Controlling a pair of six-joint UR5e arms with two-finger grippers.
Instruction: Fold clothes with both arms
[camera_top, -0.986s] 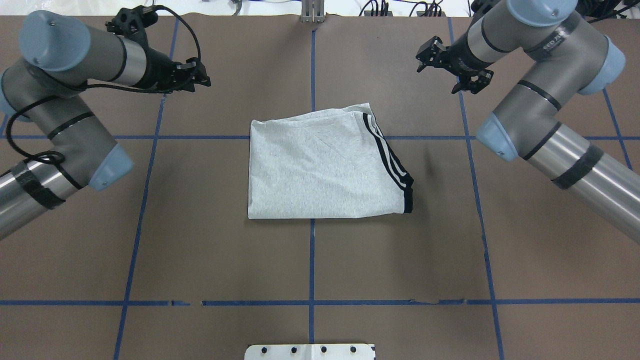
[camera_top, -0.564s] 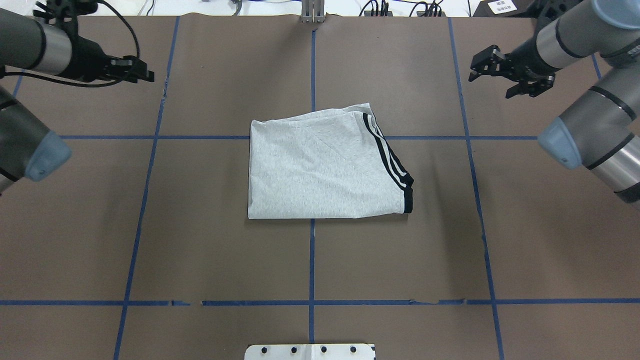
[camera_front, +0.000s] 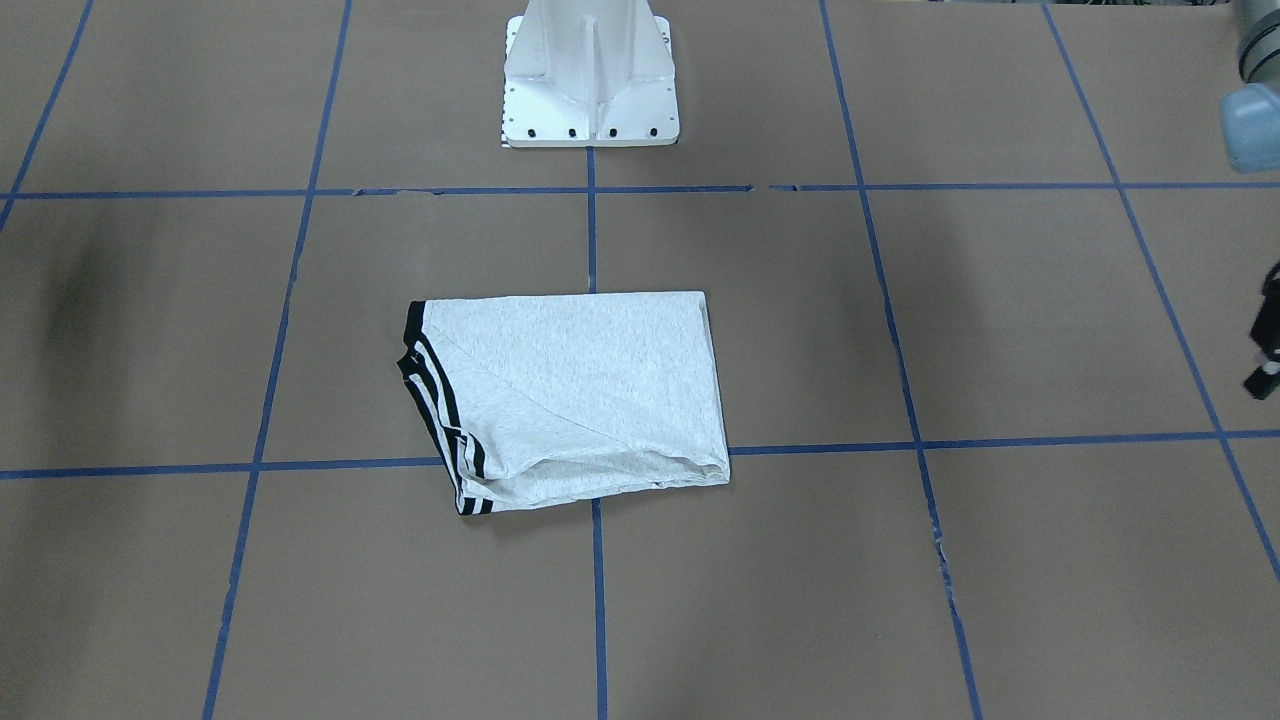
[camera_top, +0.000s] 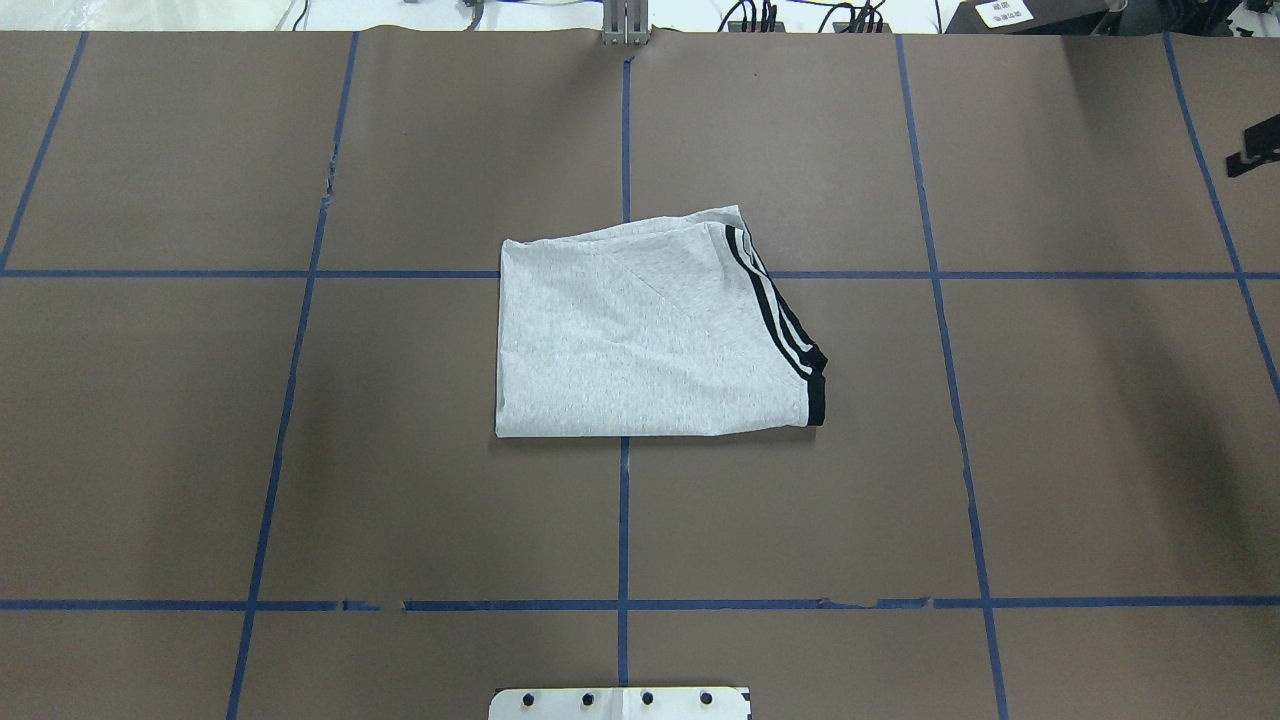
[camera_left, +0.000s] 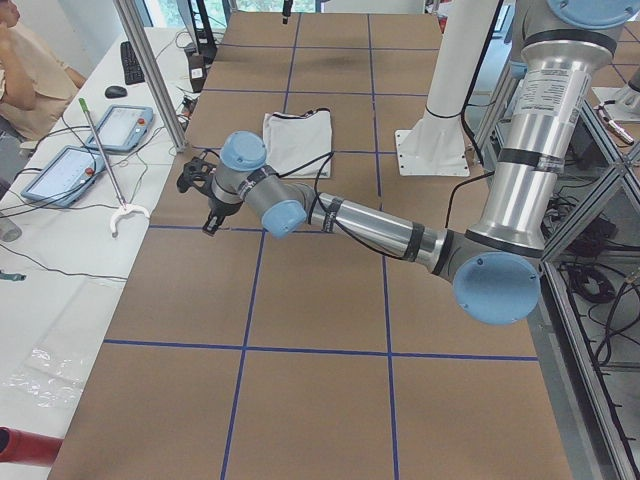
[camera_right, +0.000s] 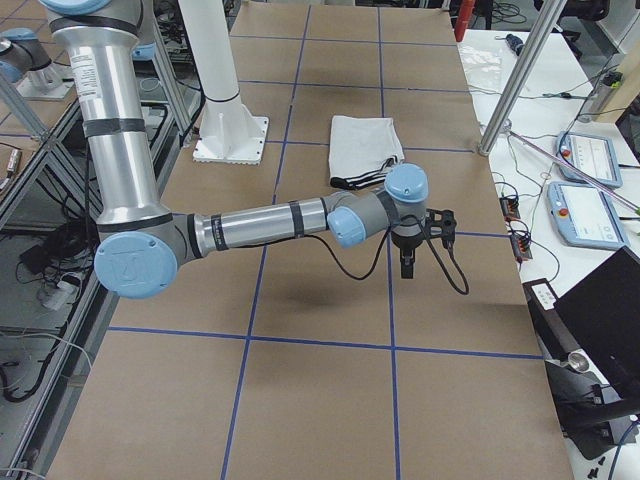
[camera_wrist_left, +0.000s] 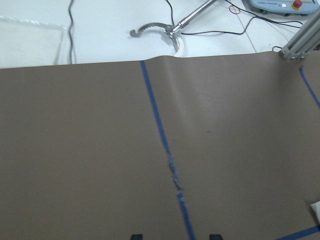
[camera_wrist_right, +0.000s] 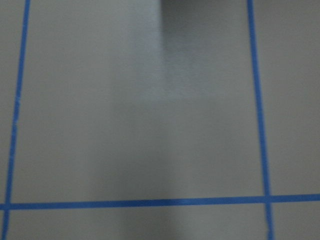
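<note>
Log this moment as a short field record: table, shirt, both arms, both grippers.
table: brown cover, blue tape grid
T-shirt: folded, flat at the table's middle, black stripes on the robot's right side; print hidden
left arm: stretched over the table's left end, apart from the T-shirt
left gripper: open, empty, over bare table
right arm: stretched over the table's right end, apart from the T-shirt
right gripper: open or shut unclear

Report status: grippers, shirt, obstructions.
Left gripper: jaws open, empty. Right gripper: jaws cannot be read. T-shirt folded, lying flat, both grippers well clear of it. Nothing on or against it.
</note>
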